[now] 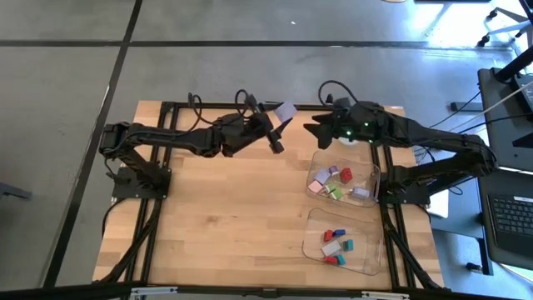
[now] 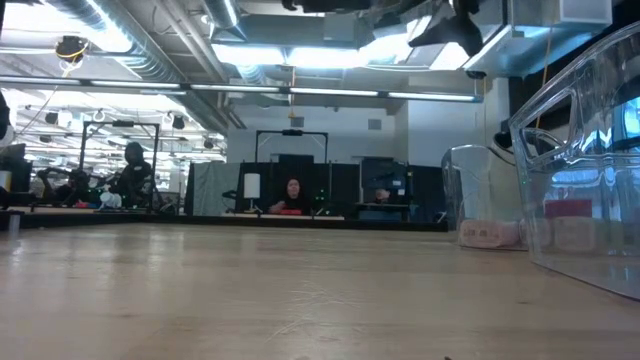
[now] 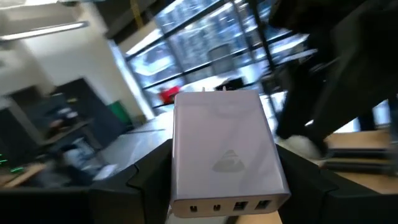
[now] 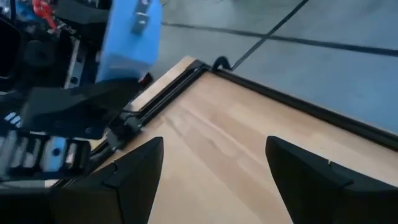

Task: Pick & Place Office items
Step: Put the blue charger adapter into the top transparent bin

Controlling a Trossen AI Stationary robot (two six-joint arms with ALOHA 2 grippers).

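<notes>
A lavender-white charger block (image 3: 222, 146) with a row of ports on its near end is held up over the table's far edge, with my left gripper (image 1: 279, 127) shut on it. It also shows in the high view as the pale block (image 1: 286, 110), and as a bluish block (image 4: 130, 31) in the right wrist view. My right gripper (image 1: 318, 133) hovers just right of it, open and with nothing between its fingers (image 4: 134, 171). Several small coloured office items lie in two clear trays (image 1: 372, 185) (image 1: 376, 250) at the right. My left gripper pinches the block's two long sides (image 3: 177, 168) between its two fingers, on the half toward the port end. The fingers run level along the block and point toward the table's far right. The block is lifted clear of the table, its pronged end (image 3: 214, 90) pointing away from the gripper.
The far tray holds lavender, red, green and white pieces (image 1: 333, 179); the near tray holds red, teal and white pieces (image 1: 337, 243). A white round thing (image 1: 354, 142) lies under my right arm. The bare wooden tabletop (image 1: 225, 217) stretches left of the trays. A black frame (image 4: 186, 71) borders the table.
</notes>
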